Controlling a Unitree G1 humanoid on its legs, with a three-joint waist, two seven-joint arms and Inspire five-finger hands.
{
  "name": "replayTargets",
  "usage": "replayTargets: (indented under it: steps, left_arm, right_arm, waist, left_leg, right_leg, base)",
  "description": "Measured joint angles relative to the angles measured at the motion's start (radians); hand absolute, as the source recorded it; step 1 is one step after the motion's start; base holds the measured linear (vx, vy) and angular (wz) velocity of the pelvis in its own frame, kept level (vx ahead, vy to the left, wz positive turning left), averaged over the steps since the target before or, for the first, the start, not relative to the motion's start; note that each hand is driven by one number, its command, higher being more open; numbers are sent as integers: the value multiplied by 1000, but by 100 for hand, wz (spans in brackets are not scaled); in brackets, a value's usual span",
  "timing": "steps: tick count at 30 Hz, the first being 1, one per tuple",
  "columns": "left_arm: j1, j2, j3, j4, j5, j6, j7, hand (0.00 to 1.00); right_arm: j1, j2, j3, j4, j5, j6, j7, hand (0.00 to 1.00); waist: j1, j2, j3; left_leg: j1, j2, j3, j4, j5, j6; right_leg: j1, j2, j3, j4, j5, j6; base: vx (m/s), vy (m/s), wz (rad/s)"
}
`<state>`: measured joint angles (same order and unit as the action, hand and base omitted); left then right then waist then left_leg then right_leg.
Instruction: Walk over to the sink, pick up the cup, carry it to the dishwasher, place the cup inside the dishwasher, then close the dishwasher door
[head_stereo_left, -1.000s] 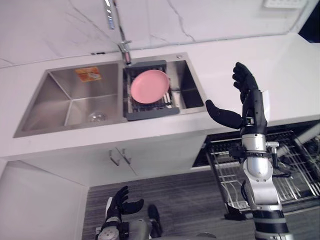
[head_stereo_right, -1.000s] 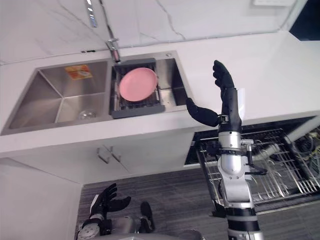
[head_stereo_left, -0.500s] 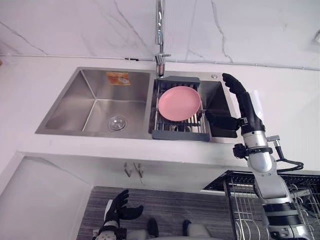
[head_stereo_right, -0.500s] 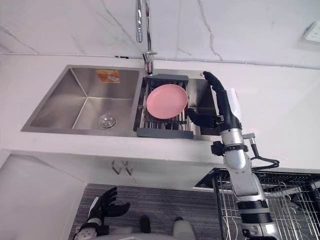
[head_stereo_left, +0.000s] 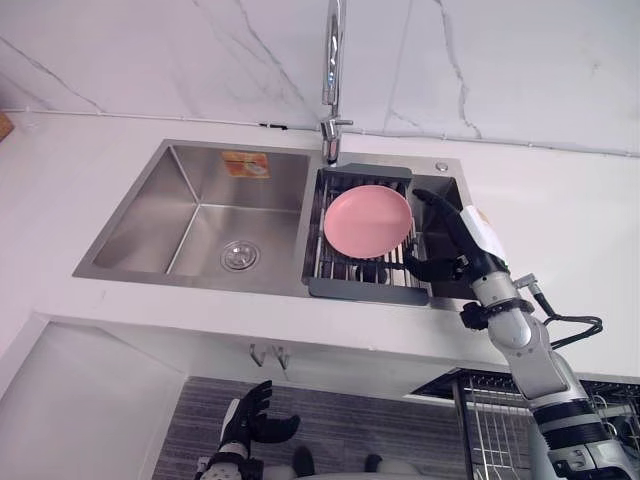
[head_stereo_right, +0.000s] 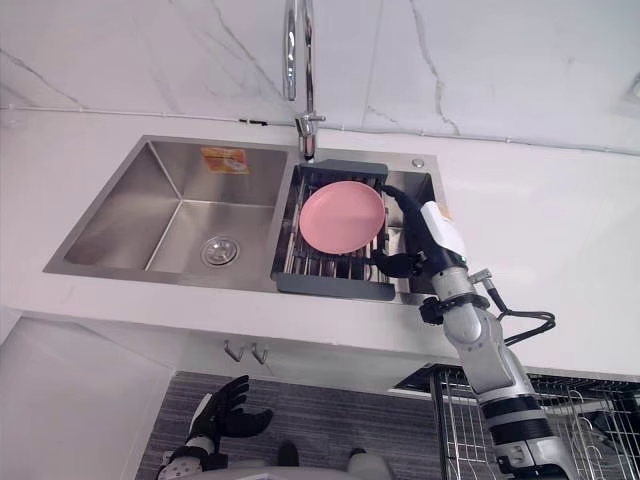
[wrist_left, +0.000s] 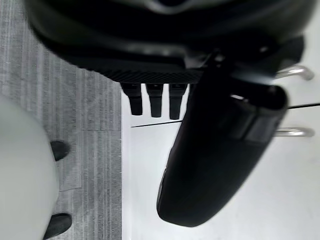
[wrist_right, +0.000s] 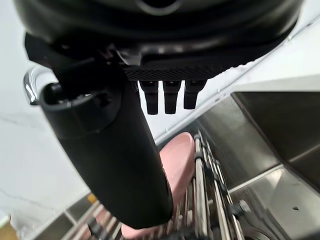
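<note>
A round pink plate (head_stereo_left: 367, 221) leans on a dark grey dish rack (head_stereo_left: 366, 289) in the right half of the steel sink (head_stereo_left: 140, 215). My right hand (head_stereo_left: 462, 248) hangs over the rack's right end, just right of the plate. Its fingers are straight and open, and the thumb reaches towards the plate's lower edge without touching it. In the right wrist view the plate (wrist_right: 176, 162) lies past the straight fingers (wrist_right: 164, 96) and thumb (wrist_right: 120, 165). My left hand (head_stereo_left: 249, 420) hangs low over the floor, open and empty, in front of the cabinet.
A tall chrome faucet (head_stereo_left: 332, 80) rises behind the sink's middle. White counter (head_stereo_left: 560, 215) spreads on both sides. The left basin has a drain (head_stereo_left: 238, 256). Two cabinet handles (head_stereo_left: 268, 354) sit below. The dishwasher's wire rack (head_stereo_left: 500, 425) stands pulled out at lower right.
The camera has moved closer and turned to face the sink. My right hand has dropped from above the counter to the rack's right end beside the plate. The left hand stays low.
</note>
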<state>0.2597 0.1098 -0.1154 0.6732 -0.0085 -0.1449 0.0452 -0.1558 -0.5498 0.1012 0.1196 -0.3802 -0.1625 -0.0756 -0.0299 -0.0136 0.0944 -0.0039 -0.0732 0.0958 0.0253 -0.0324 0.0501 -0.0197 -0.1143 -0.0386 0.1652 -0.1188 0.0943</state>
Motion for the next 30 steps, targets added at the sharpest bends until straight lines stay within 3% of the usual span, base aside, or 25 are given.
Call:
replayTargets:
  steps: [3, 12, 20, 24, 29, 30]
  left_arm:
    - [4, 0, 0, 0, 0, 0, 0, 90]
    - [8, -1, -1, 1, 0, -3, 2, 90]
    - [4, -2, -1, 1, -2, -6, 4, 90]
    - [-8, -3, 0, -9, -5, -13, 25, 90]
    - [-34, 2, 4, -14, -13, -17, 41, 90]
    - [-44, 2, 4, -14, -13, -21, 42, 90]
  right_arm:
    - [-24, -1, 17, 41, -22, 2, -3, 90]
    - [-132, -1, 52, 161, -147, 28, -70, 90]
    - [-235, 2, 103, 258, -195, 46, -109, 90]
    - [-294, 2, 137, 343, -203, 54, -109, 90]
    - [-368, -9, 207, 349, -202, 45, -84, 90]
    - [-392, -12, 219, 362, -202, 48, -84, 30]
  waist:
    - [1, 4, -3]
    - [18, 10, -5]
    - [26, 20, 4]
    - [43, 20, 38]
    - [32, 15, 77]
    - [32, 16, 89]
  left_leg:
    - [0, 0, -7, -24, 14, -20]
    - [-7, 6, -33, -104, 73, -12]
    - [-34, 5, -42, -111, 90, -8]
    - [-43, 6, -60, -111, 94, -4]
    - [-71, 9, -62, -87, 96, 1]
    - [-76, 11, -62, -81, 89, -6]
  right_leg:
    - [-2, 1, -9, -15, 10, -1]
    - [-33, 14, -26, -25, 25, -19]
    - [-56, 19, -34, -30, 31, -19]
    - [-57, 19, -53, -30, 33, -21]
    - [-72, 18, -55, -23, 37, -26]
    - [-76, 20, -55, -20, 38, -28]
  base:
    - [-52, -18, 8]
    - [-103, -24, 7]
    - [-9, -11, 3]
    - [52, -26, 13]
    - [17, -29, -1]
    - [-91, -17, 1]
